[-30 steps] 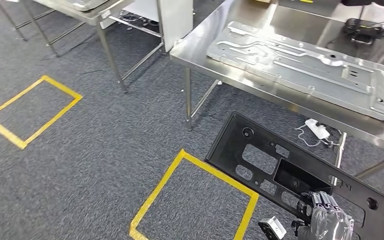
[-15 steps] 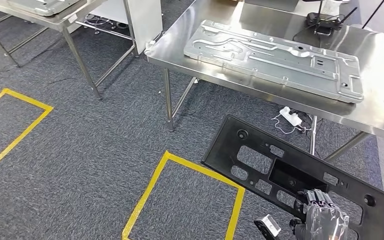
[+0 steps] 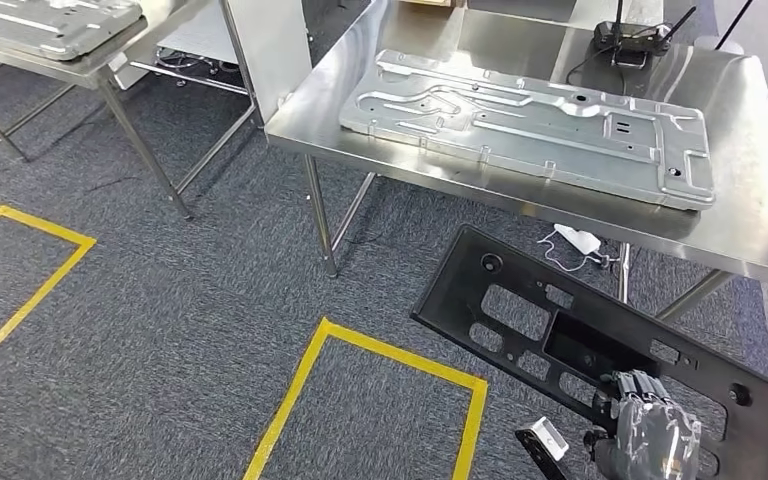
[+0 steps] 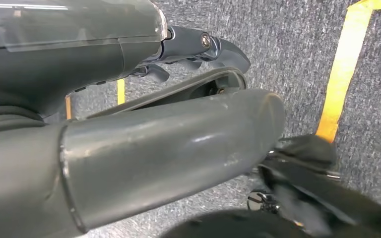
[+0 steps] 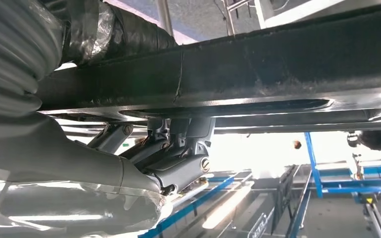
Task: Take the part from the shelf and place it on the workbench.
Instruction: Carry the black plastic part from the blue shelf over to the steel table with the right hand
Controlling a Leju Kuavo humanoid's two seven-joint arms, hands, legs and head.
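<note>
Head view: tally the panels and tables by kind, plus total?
Black plastic panels: 1, held by the right hand
Grey metal panels: 2, one on the near table, one on the far-left table
Steel tables: 2
Total: 5

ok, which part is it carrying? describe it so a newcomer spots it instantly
Start at the steel workbench bearing the silver stamped plate. In front of it, over the carpet, the right hand grips a black panel: flat, black and full of rectangular cutouts.
</note>
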